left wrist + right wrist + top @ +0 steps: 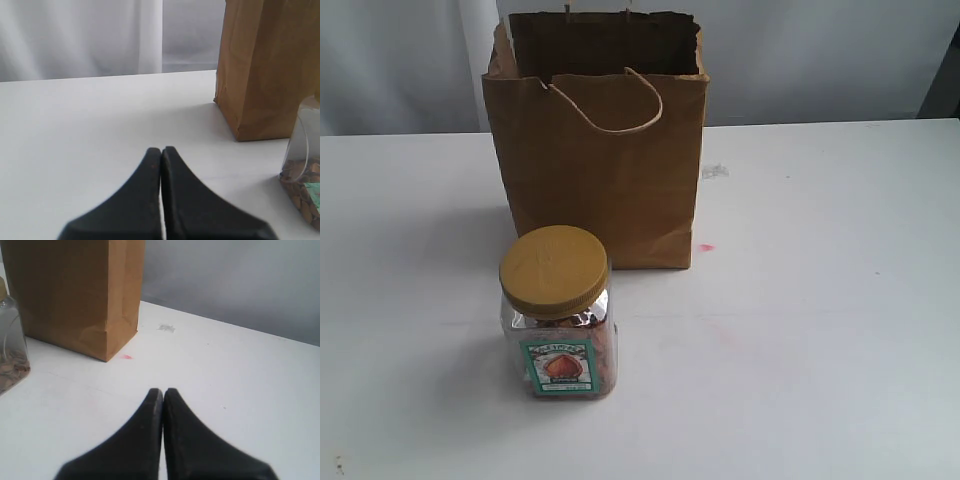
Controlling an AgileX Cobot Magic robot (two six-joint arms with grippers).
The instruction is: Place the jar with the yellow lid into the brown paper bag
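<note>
One table (840,330): smooth, white.
Brown paper bag (605,190): creased kraft box, upright, open-topped.
Yellow-lidded jar (560,320): squarish clear plastic, ribbed lid, just before the bag.
Left gripper (161,150): I see black tapered fingers pressed together.
Right gripper (163,390): likewise closed.

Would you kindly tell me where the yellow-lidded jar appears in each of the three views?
Exterior view: the yellow-lidded jar stands below centre, left of middle, before the brown paper bag.
Left wrist view: jar cut off at the frame's edge, beside the bag.
Right wrist view: jar, a sliver at the edge.
Shared landmark: the bag.
</note>
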